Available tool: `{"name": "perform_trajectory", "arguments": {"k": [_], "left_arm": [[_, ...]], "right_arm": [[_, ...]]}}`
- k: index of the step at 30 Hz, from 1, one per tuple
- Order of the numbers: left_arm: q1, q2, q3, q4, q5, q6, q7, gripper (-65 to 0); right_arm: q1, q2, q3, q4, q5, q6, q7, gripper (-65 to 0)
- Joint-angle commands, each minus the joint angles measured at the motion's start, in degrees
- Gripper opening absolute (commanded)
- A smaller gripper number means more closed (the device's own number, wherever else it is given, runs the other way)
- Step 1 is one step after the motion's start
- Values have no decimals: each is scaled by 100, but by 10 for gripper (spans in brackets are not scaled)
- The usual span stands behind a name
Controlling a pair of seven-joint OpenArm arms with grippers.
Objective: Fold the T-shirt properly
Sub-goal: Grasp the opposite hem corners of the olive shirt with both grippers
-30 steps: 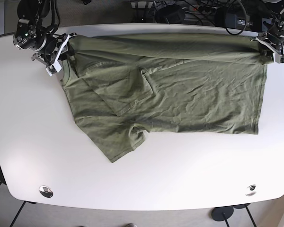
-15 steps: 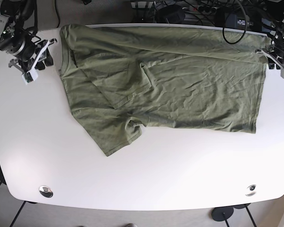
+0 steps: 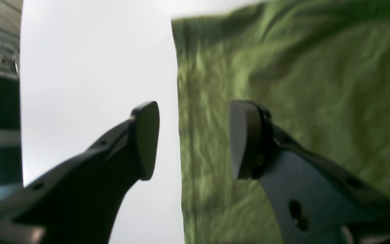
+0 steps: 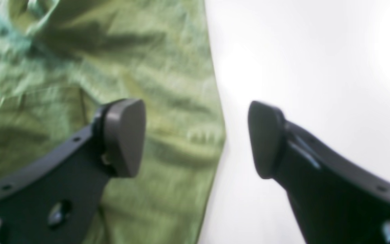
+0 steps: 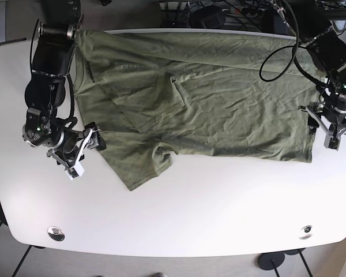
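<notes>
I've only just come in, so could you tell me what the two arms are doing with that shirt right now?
A two-armed robot is partway through folding an olive green T-shirt that lies spread on the white table. Neither arm holds the cloth at this moment. The right gripper is open, its fingers straddling one side edge of the shirt near the sleeve end. The left gripper is also open, straddling the opposite edge by the hem. Both look poised for a grasp.
</notes>
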Motion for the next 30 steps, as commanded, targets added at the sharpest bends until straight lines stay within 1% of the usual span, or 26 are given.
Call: {"name": "perform_trajectory", "arguments": {"k": [1,2,3,4,6,9,11,12,14,15,16,17,19,21,22,23,25,26,29,30], "left_arm": [[-234,-87,41,-20,111,32,-103,-344],[-401,-87,32,-152,252,32,-103,-346],[-515,-87,32,-213,339,32,-103,-346],[-603,-87,32,-257,410,32,-103,-346],[-726,-96,24,-301,506,32,-112,-346],[-779,-122,24,-583,506,32,-129,-346],[-1087,-122,15,-917,586,115,-138,-349],[-1227,-122,15,-1137,735,502,-191,-347],[-1465,-104,32,-1479,999,1267,-578,-346],[-1535,-96,32,-1629,1043,1513,-815,-344],[-1632,-113,50,-1884,1043,1592,-1061,-339],[-1746,-122,50,-2112,1043,1592,-1176,-318],[-2159,-140,50,-2789,1052,1601,-1325,-240],[-2528,-333,50,-3660,1052,1610,-1492,-182],[-2783,-456,50,-4363,1025,1610,-1685,-181],[-2959,-526,50,-4829,1025,1610,-1870,-179],[-3267,-614,50,-5655,1025,1610,-2195,-179],[-3372,-658,50,-5981,1025,1601,-2257,-179],[-3460,-720,50,-6323,1052,1592,-2195,-179],[-3460,-720,173,-6332,1052,1592,-2195,-179]], "right_arm": [[533,62,-114,-737,53,8,448,-201],[805,62,-131,-1361,53,8,764,-206],[937,62,-140,-1739,53,8,1010,-206],[1043,62,-140,-2056,53,8,1230,-206],[1166,62,-149,-2469,53,8,1476,-206],[1157,1,-149,-2469,62,8,1476,-206],[981,-158,-474,-2390,62,8,1415,-206],[911,-184,-632,-2293,97,8,1406,-206],[726,-246,-729,-1977,106,8,1406,-220],[621,-246,-729,-1889,114,8,1406,-249],[577,-281,-729,-1880,106,8,1432,-306],[559,-325,-729,-1889,62,8,1432,-350],[550,-334,-729,-1889,53,8,1441,-438],[550,-351,-729,-1889,62,8,1441,-515],[550,-351,-729,-1889,70,8,1450,-558],[550,-351,-729,-1889,62,8,1459,-582],[550,-351,-729,-1871,79,8,1459,-598],[550,-351,-729,-1871,114,8,1450,-599],[559,-360,-720,-1862,123,8,1441,-599],[559,-360,-720,-1862,123,8,1441,-599]]}}
